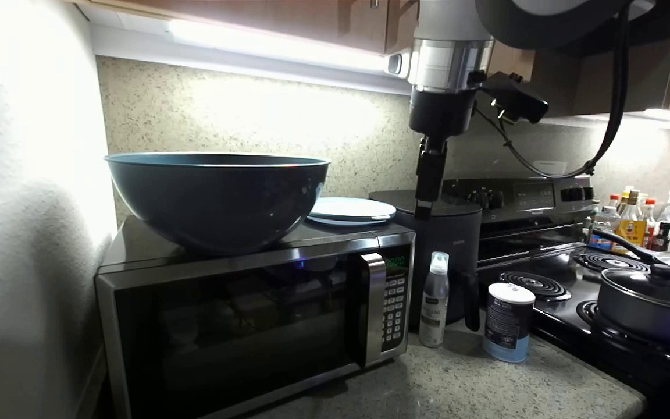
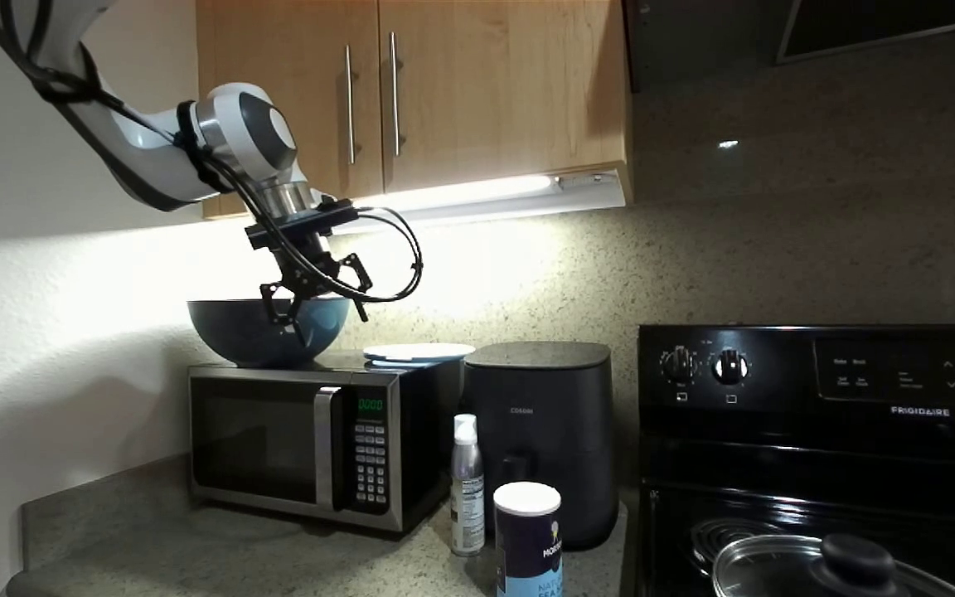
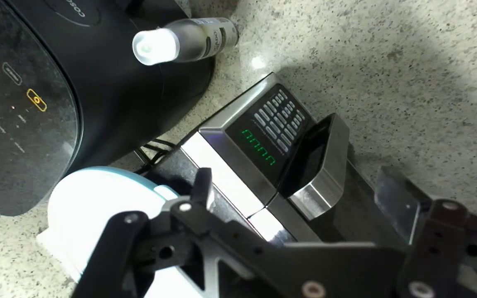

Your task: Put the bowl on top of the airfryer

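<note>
The bowl (image 1: 218, 203) is large, deep and dark teal-blue. It sits upright on top of the microwave, and it also shows in an exterior view (image 2: 229, 336). It is out of view in the wrist view. The airfryer (image 2: 540, 439) is a black upright box beside the microwave; it also shows in the wrist view (image 3: 118, 78). My gripper (image 2: 333, 322) points down with its fingers wide apart and nothing between them. It hangs above the microwave's front edge near the door handle, to the bowl's right, apart from it in an exterior view (image 1: 425, 206).
A white plate (image 1: 352, 208) lies on the microwave (image 1: 242, 331) between bowl and airfryer. A spray bottle (image 2: 467, 489) and a salt canister (image 2: 527, 539) stand before the airfryer. A stove with a lidded pot (image 1: 655, 308) is at the right. A wall cabinet (image 2: 502, 91) hangs above.
</note>
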Robot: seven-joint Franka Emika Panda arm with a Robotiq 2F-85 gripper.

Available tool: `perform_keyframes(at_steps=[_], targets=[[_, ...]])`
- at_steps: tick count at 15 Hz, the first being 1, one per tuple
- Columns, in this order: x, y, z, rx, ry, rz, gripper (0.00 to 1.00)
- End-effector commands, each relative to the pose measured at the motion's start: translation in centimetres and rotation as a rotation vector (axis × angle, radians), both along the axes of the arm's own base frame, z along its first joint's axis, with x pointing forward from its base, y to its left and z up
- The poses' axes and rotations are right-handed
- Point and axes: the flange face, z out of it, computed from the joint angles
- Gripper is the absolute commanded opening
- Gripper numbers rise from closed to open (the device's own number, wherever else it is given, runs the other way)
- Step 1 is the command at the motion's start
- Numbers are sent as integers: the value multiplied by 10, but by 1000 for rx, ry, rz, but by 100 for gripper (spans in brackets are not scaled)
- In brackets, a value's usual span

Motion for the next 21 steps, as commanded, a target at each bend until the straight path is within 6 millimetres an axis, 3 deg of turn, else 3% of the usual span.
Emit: perform_keyframes(at_steps=[1, 3, 5, 9, 11, 13, 14, 15, 20, 21], targets=[[1, 0, 0, -1, 1, -2, 100], [2, 5, 3, 6, -16, -6, 100], [3, 23, 15, 0, -68, 38, 100], [-3, 62, 60, 134, -199, 164, 100], [0, 69, 81, 212, -311, 139, 100], [9, 62, 91, 293, -375, 61, 100], [13, 56, 92, 317, -401, 12, 100], [6, 64, 90, 263, -357, 72, 100], [6, 64, 90, 268, -361, 65, 100], [11, 69, 88, 343, -331, 56, 100]])
